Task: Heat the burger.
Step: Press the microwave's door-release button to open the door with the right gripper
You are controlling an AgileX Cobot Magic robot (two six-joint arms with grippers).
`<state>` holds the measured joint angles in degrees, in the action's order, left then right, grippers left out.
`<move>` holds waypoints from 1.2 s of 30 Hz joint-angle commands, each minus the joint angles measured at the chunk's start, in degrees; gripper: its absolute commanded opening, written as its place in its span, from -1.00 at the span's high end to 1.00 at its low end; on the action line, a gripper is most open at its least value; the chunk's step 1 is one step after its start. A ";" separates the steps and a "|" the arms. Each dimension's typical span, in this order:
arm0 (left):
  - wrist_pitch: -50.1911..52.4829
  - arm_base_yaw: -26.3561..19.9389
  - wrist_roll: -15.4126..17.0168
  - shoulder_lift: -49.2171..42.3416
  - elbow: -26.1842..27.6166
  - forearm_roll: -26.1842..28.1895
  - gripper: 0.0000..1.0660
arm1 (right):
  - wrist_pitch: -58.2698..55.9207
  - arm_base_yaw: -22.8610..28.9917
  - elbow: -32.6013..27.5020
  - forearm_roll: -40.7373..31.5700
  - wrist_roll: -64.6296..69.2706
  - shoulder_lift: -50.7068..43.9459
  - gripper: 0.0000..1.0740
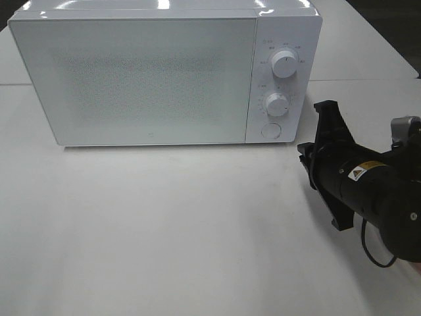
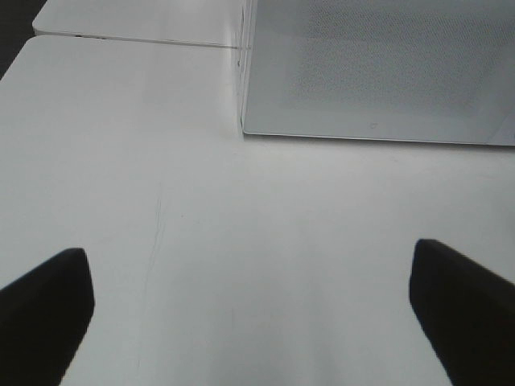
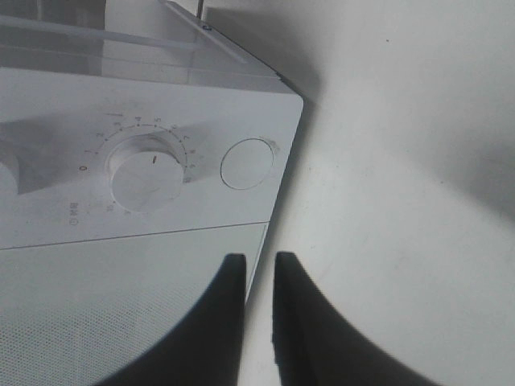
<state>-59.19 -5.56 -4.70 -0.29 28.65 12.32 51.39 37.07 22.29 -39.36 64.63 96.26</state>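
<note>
The left gripper [image 2: 248, 251], seen only by its own wrist camera, hangs over the bare white table [image 1: 164, 230] with its fingers spread wide apart and nothing between them; it faces the lower left corner of the microwave [image 1: 151, 79] from some way off. The microwave's frosted door [image 1: 131, 72] is closed and shows nothing through it. The burger appears in none of the three views, so whether it sits behind that door or somewhere out of frame cannot be told. To the right of the door runs the control panel, with an upper knob [image 1: 284, 64], a lower knob [image 1: 276, 104] and, below them, a round button [image 1: 270, 130]. Further right, the right arm [image 1: 368, 184] reaches in from the table's edge, just beside the microwave's front right corner. The right gripper [image 3: 257, 261] has its fingers drawn nearly together, only a thin slit between them and nothing clamped. Their long axis points at the panel's lower edge, with the round button lying ahead of the tips and apart from them. The right arm is plainly the nearer to the controls, and the narrowed fingers look suited to poking that button, probably the door release. The aim needs to land on the button rather than on the lower knob next to it.
</note>
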 commanded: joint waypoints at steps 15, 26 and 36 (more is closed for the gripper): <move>0.46 -0.17 -0.23 -1.20 -0.11 0.23 -0.88 | 1.89 -0.06 0.23 -1.60 3.04 0.92 1.00; 0.46 -0.17 -0.23 -1.20 -0.11 0.23 -0.88 | 4.70 -0.06 4.07 -0.63 6.07 7.05 1.00; 0.46 -0.17 -0.23 -1.20 -0.11 0.23 -0.88 | 5.44 -0.06 9.68 2.29 9.28 12.89 1.00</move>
<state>-59.19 -5.56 -4.70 -0.29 28.65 12.32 56.09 37.07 31.34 -38.04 73.34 108.98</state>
